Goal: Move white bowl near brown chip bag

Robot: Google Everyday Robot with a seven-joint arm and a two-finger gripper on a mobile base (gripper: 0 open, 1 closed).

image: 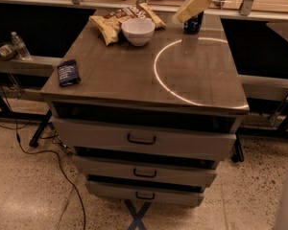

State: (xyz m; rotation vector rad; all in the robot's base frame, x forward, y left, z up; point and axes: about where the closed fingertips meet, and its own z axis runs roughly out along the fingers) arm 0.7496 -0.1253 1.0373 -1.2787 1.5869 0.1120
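A single view was on record. The camera stood high in front of the grey three-drawer metal cabinet (144, 140), facing forward and down across its dark flat tabletop (110, 75) at middle range. It took in the speckled floor (29, 195) below. The gripper (194, 5) hung at the upper right, over the tabletop's far edge.

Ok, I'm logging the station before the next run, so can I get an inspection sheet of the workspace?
Surface: dark table top, a bright ring of light reflected on its right half.
Job's things: white bowl upright at the back, close against the brown chip bag lying behind it.
Clutter: dark blue packet near the left edge; dark can at the back right.
Grippers: gripper hangs above the back right, by the can, apart from the bowl.
Cables: black cable across the floor at left.
Surroundings: water bottle on a shelf at left.
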